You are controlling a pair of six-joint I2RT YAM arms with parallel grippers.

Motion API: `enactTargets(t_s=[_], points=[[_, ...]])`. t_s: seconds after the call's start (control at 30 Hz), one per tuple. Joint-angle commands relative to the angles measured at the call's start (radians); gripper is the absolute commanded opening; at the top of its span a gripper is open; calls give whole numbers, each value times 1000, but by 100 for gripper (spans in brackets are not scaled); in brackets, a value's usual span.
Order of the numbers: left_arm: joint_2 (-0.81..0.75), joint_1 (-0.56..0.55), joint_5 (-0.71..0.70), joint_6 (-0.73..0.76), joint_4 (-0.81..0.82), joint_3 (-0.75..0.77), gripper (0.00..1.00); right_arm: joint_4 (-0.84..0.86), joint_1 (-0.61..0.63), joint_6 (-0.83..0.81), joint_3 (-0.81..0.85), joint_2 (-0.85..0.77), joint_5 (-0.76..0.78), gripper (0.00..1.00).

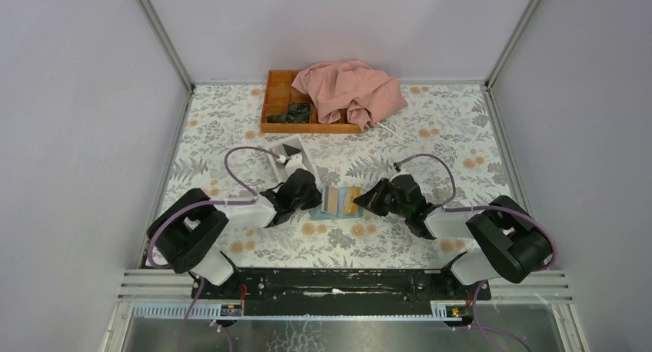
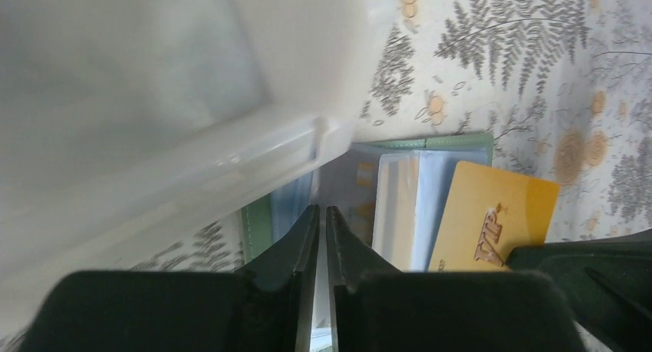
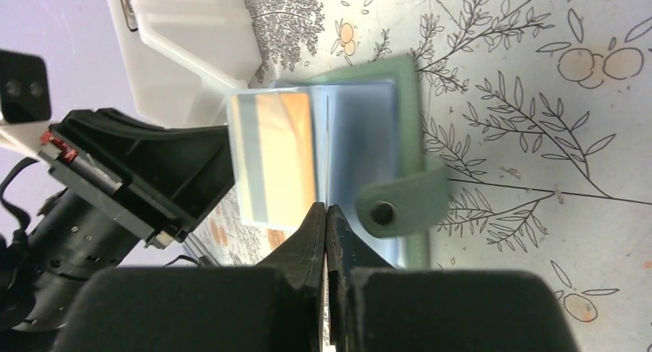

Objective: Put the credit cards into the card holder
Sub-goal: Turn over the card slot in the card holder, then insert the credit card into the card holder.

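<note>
The card holder (image 1: 326,212) lies open on the table between my two grippers, its grey-green cover (image 3: 411,121) and snap tab showing. Pale blue sleeves (image 2: 400,206) stand inside it. An orange card (image 2: 492,217) marked VIP sits tilted at the holder's right side, and another, striped card shows in the right wrist view (image 3: 281,156). My left gripper (image 2: 323,210) is shut on a thin pale leaf of the holder. My right gripper (image 3: 327,206) is shut at the orange card's edge by the fold, pinching the thin card seen edge-on. Both show in the top view, left (image 1: 314,197) and right (image 1: 360,204).
A white open-topped box (image 1: 286,166) stands just behind my left gripper and fills the upper left of the left wrist view (image 2: 154,121). An orange wooden tray (image 1: 278,98) at the back holds dark items, with a pink cloth (image 1: 350,91) draped over it.
</note>
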Motion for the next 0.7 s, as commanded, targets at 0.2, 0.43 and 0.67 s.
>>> enactTargets(t_s=[0.2, 0.43, 0.67], points=[[-186, -11, -143, -22, -252, -88, 18, 57, 20, -16, 51, 17, 7, 0], [-228, -14, -91, -33, -154, -137, 23, 76, 41, -27, 80, 58, -22, 0], [-259, -22, -122, -37, -210, -100, 25, 72, 64, -53, 127, 117, -55, 0]])
